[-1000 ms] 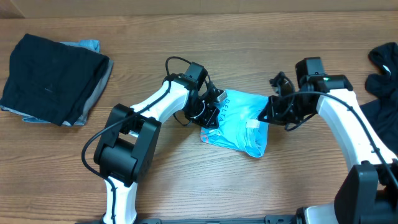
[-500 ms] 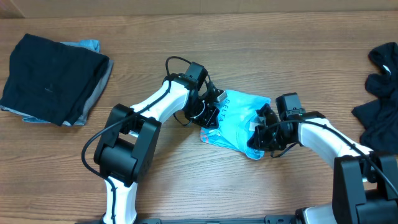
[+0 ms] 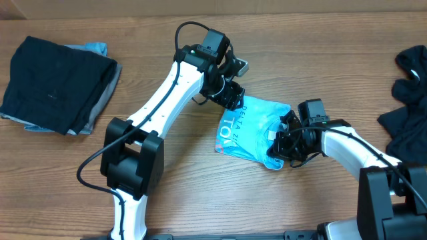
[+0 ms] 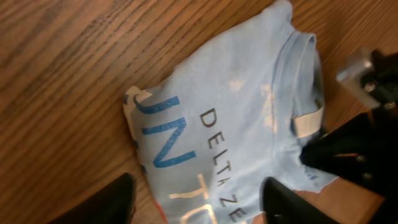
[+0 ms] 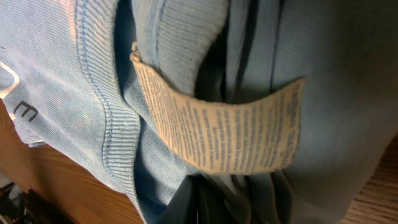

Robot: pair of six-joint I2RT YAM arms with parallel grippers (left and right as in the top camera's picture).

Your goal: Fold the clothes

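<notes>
The left gripper [image 3: 231, 90] hangs just above one edge of the light blue T-shirt [image 3: 257, 130], its fingers [image 4: 118, 199] spread wide with nothing between them. The shirt lies folded on the wooden table [image 3: 200, 193], showing dark lettering "DELTA ZE" beside larger letters that look like a blue "JN" and a cream "T". The right gripper [image 3: 279, 143] is clamped tight on the shirt's fabric by the collar, right beside a white care tag [image 5: 217, 140] whose fine print cannot be read; a folded stack of dark garments [image 3: 57, 83] lies well out from the left gripper, and black clothing [image 3: 410, 93] well out from the right.
</notes>
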